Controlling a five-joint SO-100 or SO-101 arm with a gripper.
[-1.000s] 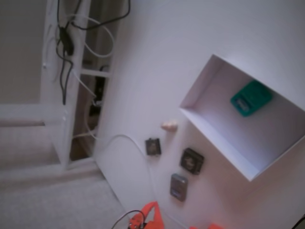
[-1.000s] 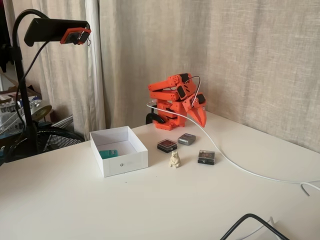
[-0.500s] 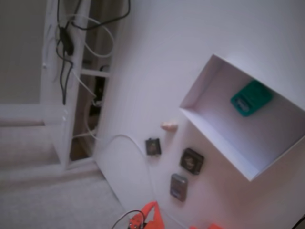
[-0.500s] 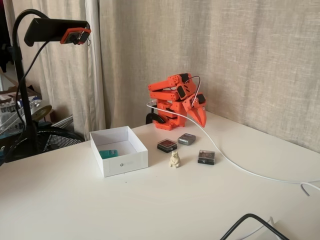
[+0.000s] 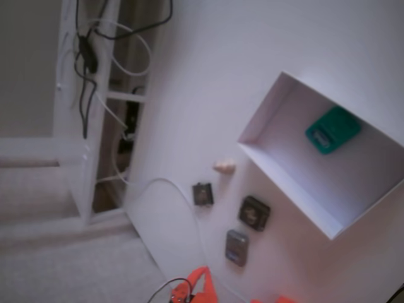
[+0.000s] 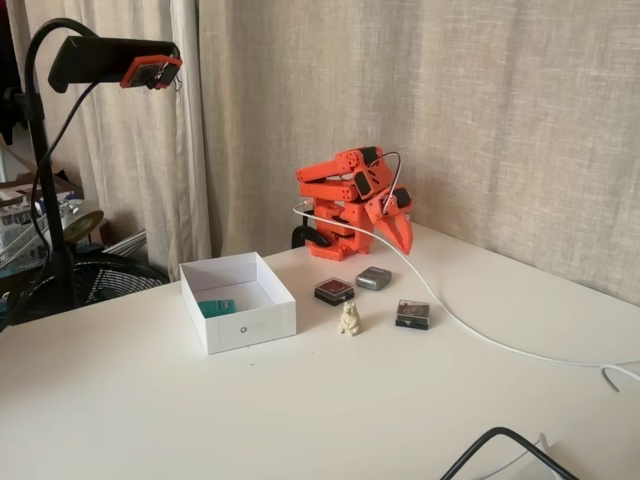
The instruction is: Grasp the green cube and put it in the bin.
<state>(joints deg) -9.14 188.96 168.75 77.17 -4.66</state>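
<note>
White table (image 6: 200,400) holds bin (image 6: 250,325), green cube (image 5: 332,129) inside

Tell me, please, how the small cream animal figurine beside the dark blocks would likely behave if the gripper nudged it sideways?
The figurine stands upright, taller than it is wide, so it would probably tip rather than slide. Its rounded, uneven outline suggests the fingers might seat poorly on it. It looks rigid, possibly brittle, though its material cannot be told from either fixed view.
</note>
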